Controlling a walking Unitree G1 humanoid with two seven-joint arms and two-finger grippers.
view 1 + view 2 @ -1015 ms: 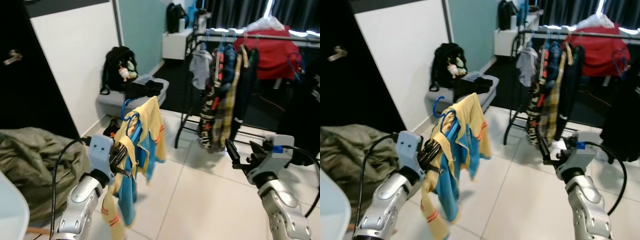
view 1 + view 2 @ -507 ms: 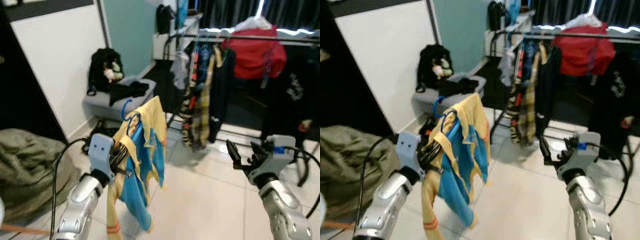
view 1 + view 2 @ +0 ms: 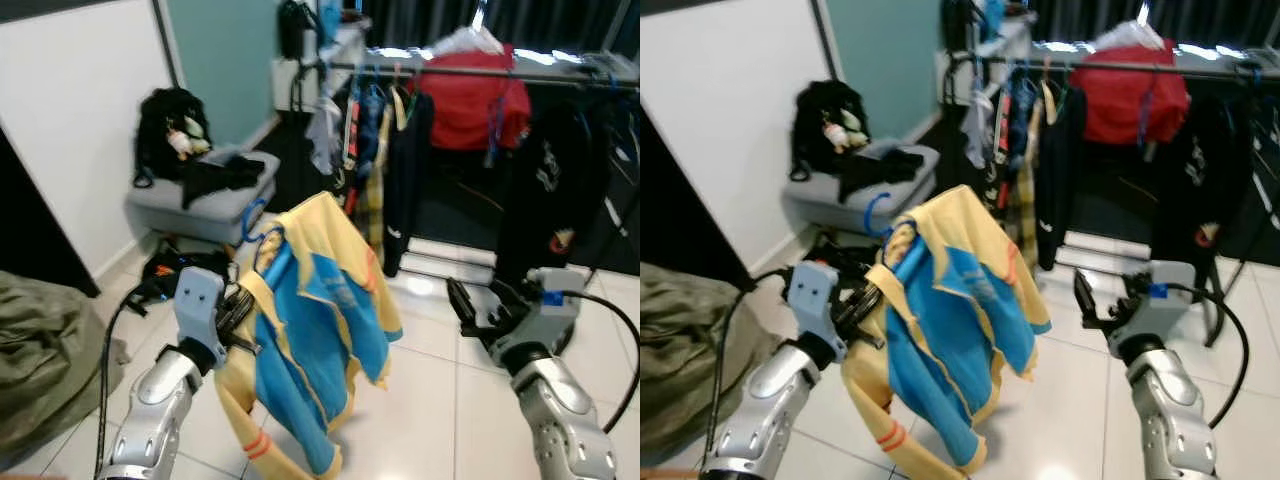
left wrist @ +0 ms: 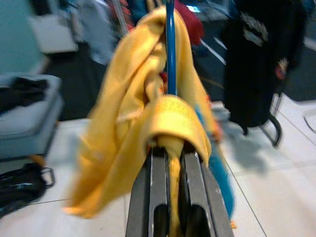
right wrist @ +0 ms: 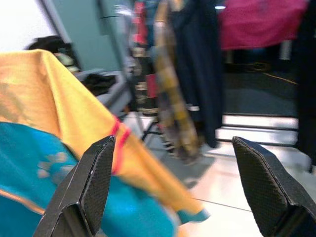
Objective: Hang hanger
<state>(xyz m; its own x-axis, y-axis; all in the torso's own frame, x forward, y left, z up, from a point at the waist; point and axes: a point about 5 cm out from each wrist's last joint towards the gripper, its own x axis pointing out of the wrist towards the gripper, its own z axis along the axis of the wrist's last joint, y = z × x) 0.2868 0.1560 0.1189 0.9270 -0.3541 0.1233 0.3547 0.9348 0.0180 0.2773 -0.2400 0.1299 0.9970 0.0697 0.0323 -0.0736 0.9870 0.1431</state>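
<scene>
My left gripper (image 3: pixel 240 312) is shut on a blue hanger (image 3: pixel 252 222) that carries a yellow and blue shirt (image 3: pixel 315 330); in the left wrist view the hanger's blue shaft (image 4: pixel 171 47) rises between the fingers (image 4: pixel 153 197) with yellow cloth bunched around it. The shirt swings out to the right below my hand. My right gripper (image 3: pixel 478 303) is open and holds nothing, at the right of the shirt. A clothes rail (image 3: pixel 470 70) with several hung garments stands ahead across the tiled floor.
A grey bench (image 3: pixel 195 205) with a black backpack (image 3: pixel 165 130) stands by the white wall at left. An olive heap of cloth (image 3: pixel 40 350) lies at the near left. Dark clothes hang on the rail, with a red cloth behind it. Pale floor tiles (image 3: pixel 440 410) lie ahead.
The view has swung toward the clothes rail, which now sits more central. The shirt has swung out to the right. Both grippers have moved, staying at about the same height.
</scene>
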